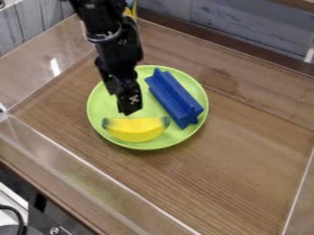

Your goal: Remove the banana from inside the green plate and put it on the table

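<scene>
From my remote seat I am seeing the gripper [124, 103] hanging wide open and empty, pointing down over the left half of the green plate [190, 130], while the banana [136, 128] is lying inside the plate at its near edge, the blue block [173, 97] sitting beside it, all on the table [245, 174].

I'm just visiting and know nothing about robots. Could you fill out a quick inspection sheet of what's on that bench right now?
Surface: brown wood-grain table, clear walls round its edges.
Job's things: banana lying in the green plate, near its front rim.
Clutter: long blue block also in the plate, right of the banana.
Grippers: gripper open, pointing down just above the banana, holding nothing.
Cables: a black one curving at the lower left edge.
Surroundings: grey wall behind; dark gear at the lower left, too blurred to name.
</scene>
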Motion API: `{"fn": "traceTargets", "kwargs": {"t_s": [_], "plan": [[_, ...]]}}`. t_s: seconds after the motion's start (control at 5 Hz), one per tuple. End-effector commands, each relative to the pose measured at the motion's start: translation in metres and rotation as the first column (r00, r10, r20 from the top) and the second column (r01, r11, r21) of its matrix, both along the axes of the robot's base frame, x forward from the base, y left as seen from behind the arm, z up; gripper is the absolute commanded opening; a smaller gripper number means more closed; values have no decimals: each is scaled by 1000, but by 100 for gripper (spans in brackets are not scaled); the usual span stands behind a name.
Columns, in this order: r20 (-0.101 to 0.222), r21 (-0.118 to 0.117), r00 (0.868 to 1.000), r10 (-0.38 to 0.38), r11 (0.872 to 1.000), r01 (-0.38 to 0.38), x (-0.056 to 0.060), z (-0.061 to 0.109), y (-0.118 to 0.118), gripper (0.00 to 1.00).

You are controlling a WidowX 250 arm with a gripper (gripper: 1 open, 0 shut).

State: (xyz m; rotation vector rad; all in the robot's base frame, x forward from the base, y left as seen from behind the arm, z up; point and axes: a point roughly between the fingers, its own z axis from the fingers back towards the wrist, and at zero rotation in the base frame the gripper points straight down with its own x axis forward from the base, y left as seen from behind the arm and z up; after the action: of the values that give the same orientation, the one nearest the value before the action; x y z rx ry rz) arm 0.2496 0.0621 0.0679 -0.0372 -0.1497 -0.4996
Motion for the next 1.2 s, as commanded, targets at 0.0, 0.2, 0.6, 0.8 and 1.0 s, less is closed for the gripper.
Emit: {"fn": "traceTargets", "kwargs": {"t_s": [0.0, 0.2, 0.6, 0.8, 1.0], "plan": [[44, 12, 999, 24, 1000, -24, 17, -6, -1, 100], [46, 11, 997, 58, 998, -59, 18, -8, 1, 100], [44, 5, 991, 129, 992, -130, 15, -19, -3, 100], [42, 2, 985, 167, 986, -167, 11, -25, -8, 0], [39, 2, 985, 166, 986, -167, 14, -31, -8, 0]]}}
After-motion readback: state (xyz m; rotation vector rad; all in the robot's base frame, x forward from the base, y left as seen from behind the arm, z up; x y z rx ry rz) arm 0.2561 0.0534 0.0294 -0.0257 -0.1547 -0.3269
